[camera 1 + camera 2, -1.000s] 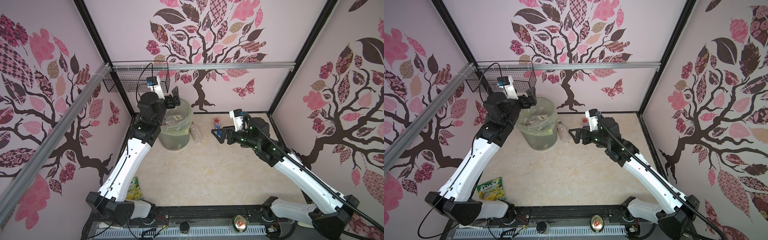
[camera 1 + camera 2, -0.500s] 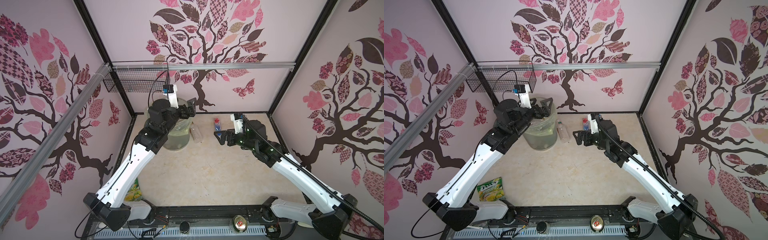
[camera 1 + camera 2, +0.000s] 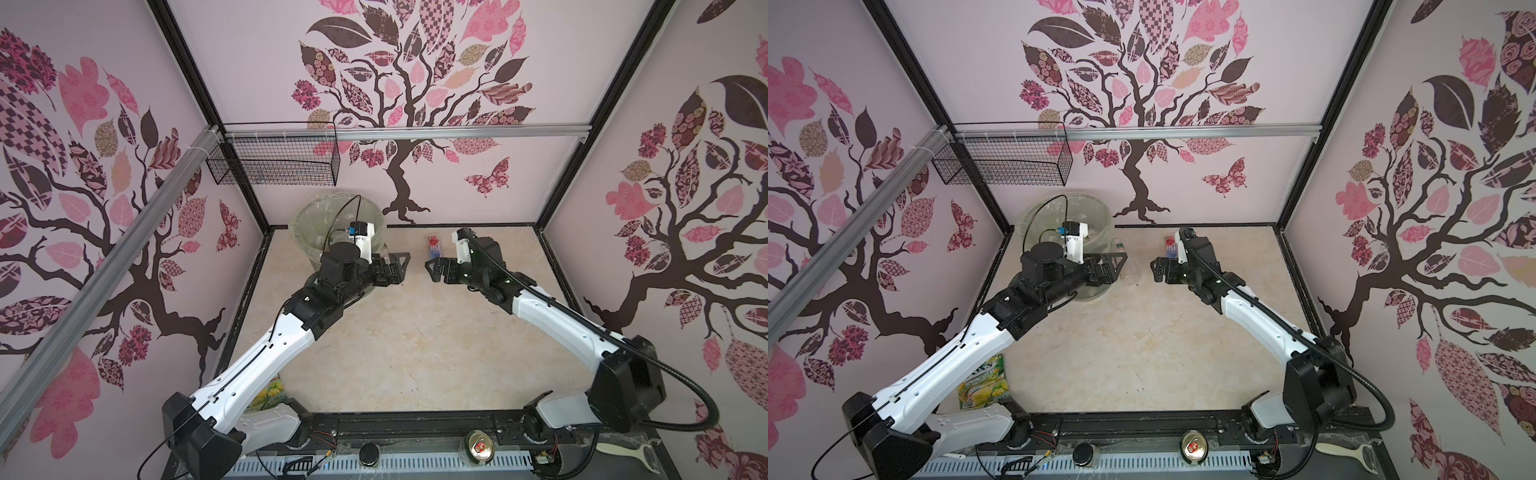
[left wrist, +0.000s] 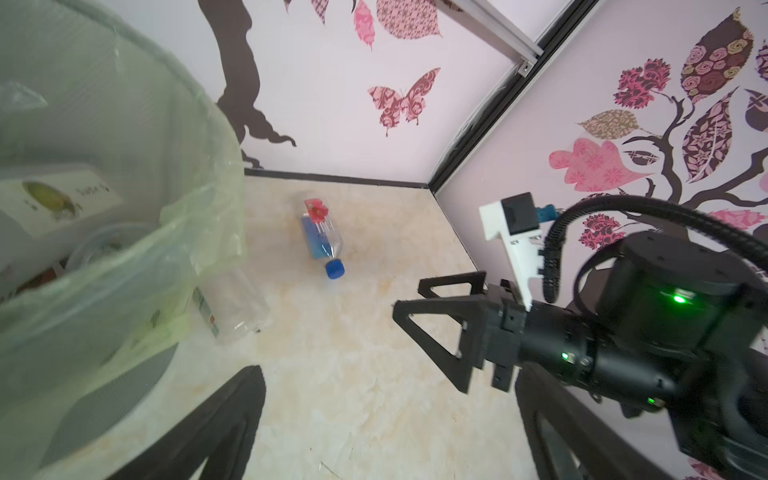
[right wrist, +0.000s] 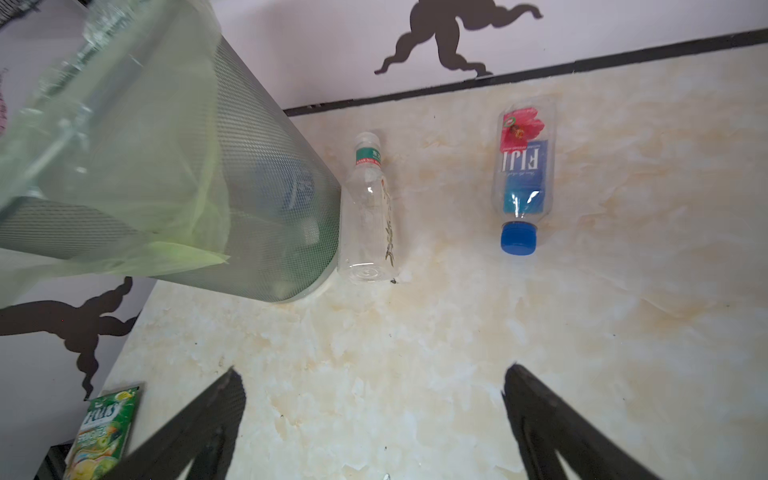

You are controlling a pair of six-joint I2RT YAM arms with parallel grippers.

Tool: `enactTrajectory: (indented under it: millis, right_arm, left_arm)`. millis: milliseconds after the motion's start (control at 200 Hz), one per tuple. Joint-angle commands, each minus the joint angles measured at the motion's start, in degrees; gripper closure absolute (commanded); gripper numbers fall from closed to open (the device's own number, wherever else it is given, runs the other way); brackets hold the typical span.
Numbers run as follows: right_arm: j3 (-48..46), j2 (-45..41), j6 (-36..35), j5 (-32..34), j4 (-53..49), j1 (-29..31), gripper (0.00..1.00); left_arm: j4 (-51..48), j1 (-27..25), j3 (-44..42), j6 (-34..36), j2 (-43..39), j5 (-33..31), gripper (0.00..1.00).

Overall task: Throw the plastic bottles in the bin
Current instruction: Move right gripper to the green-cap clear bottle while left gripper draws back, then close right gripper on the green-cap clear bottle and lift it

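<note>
Left gripper (image 3: pixel 400 268) and right gripper (image 3: pixel 432 271) hang wide open, holding nothing. Ahead of the right jaws, not between them, a clear bottle (image 5: pixel 370 212) lies just beside the bin (image 5: pixel 257 166). A blue-capped bottle (image 5: pixel 521 174) lies farther off.

Here's a robotics lab test booth, no home at all: pale pink tree-printed wall panels (image 3: pixel 257 62) boxed in by black metal frame posts (image 3: pixel 182 62), a silver aluminium rail (image 3: pixel 457 132) across the back, a cream marble-look tabletop (image 3: pixel 415 340), and two white-and-black robot arms (image 3: pixel 266 353) bolted to a black base rail (image 3: pixel 415 426) above a slotted grey cable duct (image 3: pixel 415 461).
</note>
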Motion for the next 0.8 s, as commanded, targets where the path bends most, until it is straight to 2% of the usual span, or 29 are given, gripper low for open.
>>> enactTrajectory:
  millis: [0, 125, 355, 795]
  right_arm:
    - [1.4, 6.4, -1.9, 1.4, 5.6, 3.0, 0.01]
    - [3.7, 13.4, -2.5, 1.6, 8.1, 5.2, 0.0]
    - [9.0, 22.9, -2.1, 2.5, 10.7, 7.0, 0.0]
    - [21.4, 36.3, -3.1, 4.7, 8.1, 7.0, 0.01]
  left_arm:
    - [3.0, 0.6, -5.5, -4.2, -2.8, 2.8, 0.02]
    - [1.2, 3.2, -8.4, -6.3, -3.8, 6.5, 0.02]
    - [0.4, 6.9, -14.8, -7.9, -8.6, 7.8, 0.02]
    - [-0.2, 8.0, -21.7, -9.9, -12.5, 6.7, 0.02]
